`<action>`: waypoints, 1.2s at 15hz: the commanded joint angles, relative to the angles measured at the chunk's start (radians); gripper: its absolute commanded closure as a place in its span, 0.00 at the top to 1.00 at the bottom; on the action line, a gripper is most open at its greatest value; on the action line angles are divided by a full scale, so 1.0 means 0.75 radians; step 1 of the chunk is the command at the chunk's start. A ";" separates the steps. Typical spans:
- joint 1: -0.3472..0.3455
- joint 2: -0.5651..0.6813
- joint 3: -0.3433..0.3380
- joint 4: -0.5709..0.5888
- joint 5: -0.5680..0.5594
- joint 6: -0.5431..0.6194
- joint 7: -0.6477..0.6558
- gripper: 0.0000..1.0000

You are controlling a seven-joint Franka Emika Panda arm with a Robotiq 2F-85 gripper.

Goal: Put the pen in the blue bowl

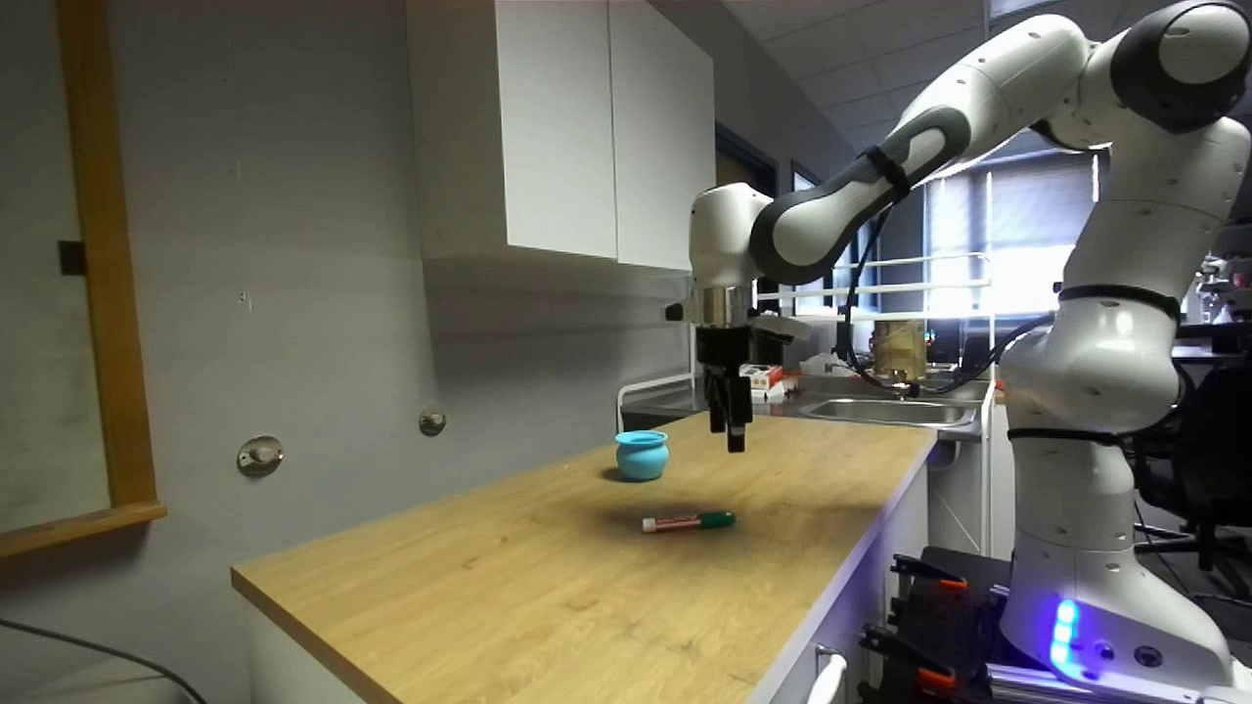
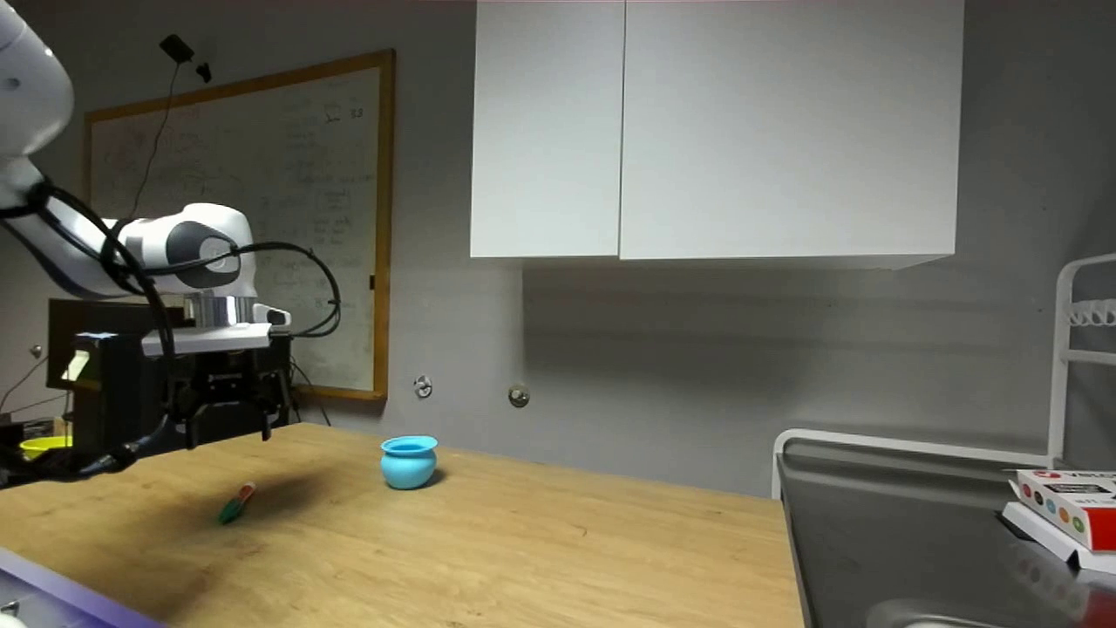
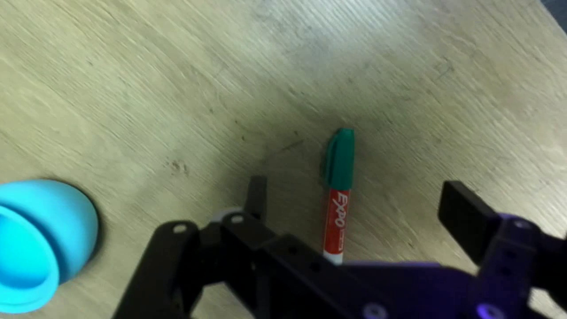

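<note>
The pen, a marker with a green cap, red label and white end, lies flat on the wooden counter in both exterior views (image 1: 688, 522) (image 2: 235, 503). It also shows in the wrist view (image 3: 337, 217), its white end partly hidden by the gripper body. The blue bowl stands upright near the wall in both exterior views (image 1: 642, 458) (image 2: 408, 464); the wrist view cuts it off at the left edge (image 3: 66, 226). My gripper (image 1: 729, 435) (image 2: 228, 436) is open and empty above the counter. In the wrist view its fingers (image 3: 356, 195) stand apart on either side of the pen, above it.
The wooden counter (image 1: 528, 567) carries the pen and bowl. White wall cabinets (image 1: 558, 127) hang above the counter's back edge. A metal sink (image 1: 885, 413) lies beyond its far end. A red and white box (image 2: 1077, 506) rests by the sink. A white-framed rack (image 2: 1059, 366) stands there.
</note>
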 commanded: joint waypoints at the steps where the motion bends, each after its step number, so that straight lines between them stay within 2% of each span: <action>1: 0.030 0.191 -0.006 0.120 0.038 0.035 -0.136 1.00; 8: 0.007 0.464 0.013 0.265 0.069 0.061 -0.322 1.00; 17: -0.059 0.722 0.061 0.422 0.051 0.034 -0.368 1.00; 18: -0.066 0.737 0.065 0.432 0.042 0.044 -0.362 0.75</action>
